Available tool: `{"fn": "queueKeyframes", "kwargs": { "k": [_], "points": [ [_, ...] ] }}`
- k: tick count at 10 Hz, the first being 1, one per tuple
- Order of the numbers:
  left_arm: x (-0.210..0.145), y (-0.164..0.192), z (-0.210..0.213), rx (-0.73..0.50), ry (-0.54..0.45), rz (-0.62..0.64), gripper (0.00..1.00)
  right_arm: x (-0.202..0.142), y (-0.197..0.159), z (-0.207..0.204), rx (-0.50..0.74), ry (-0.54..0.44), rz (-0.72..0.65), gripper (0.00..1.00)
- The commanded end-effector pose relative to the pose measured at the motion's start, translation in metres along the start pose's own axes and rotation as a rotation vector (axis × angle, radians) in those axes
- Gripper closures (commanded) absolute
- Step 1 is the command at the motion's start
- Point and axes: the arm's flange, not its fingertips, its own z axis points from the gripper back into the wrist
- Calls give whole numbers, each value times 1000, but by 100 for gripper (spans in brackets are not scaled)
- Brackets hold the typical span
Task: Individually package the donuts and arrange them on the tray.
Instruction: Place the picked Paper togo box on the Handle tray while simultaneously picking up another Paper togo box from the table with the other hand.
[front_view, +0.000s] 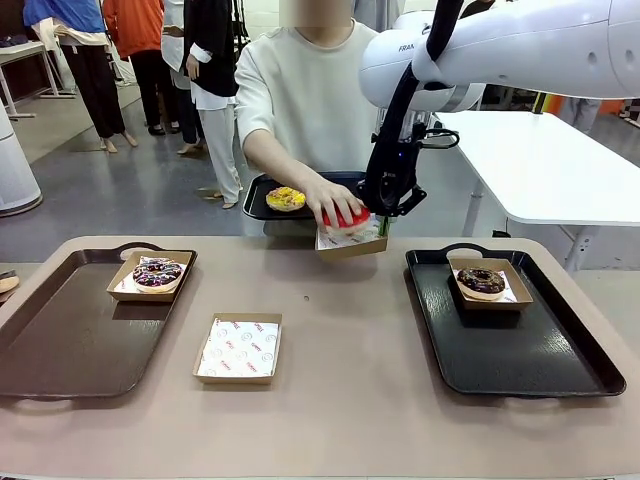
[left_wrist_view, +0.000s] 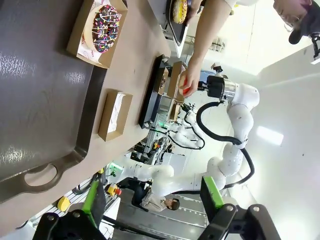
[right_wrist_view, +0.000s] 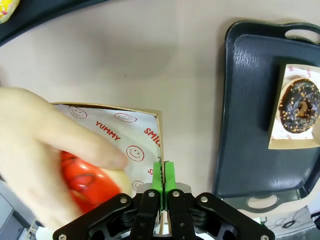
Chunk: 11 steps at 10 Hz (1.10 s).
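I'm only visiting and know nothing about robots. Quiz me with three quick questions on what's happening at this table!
1. True or false: the right gripper pinches the rim of the held carton while the person's hand holds the red donut in it.
2. Which donut lies on the right tray, at the robot's right? A purple, B chocolate, C yellow.
3. Fill in: the middle carton, lying between the two near trays, is ____.
Key: 1 true; 2 B, the chocolate donut; 3 empty.

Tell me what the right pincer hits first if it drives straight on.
Probably the table: the right pincer, shut on the box wall, points at bare tabletop just past it. The person's hand sits aside; depth unclear.
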Motion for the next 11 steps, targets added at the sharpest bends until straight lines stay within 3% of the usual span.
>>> {"fn": "queueKeyframes", "kwargs": {
  "k": [1,11],
  "points": [
    [0,-2,1,-2,7,-13,0,0,0,0,1,0,-9,98],
    [0,-2,1,-2,7,-13,0,0,0,0,1,0,-9,98]
  ]
}}
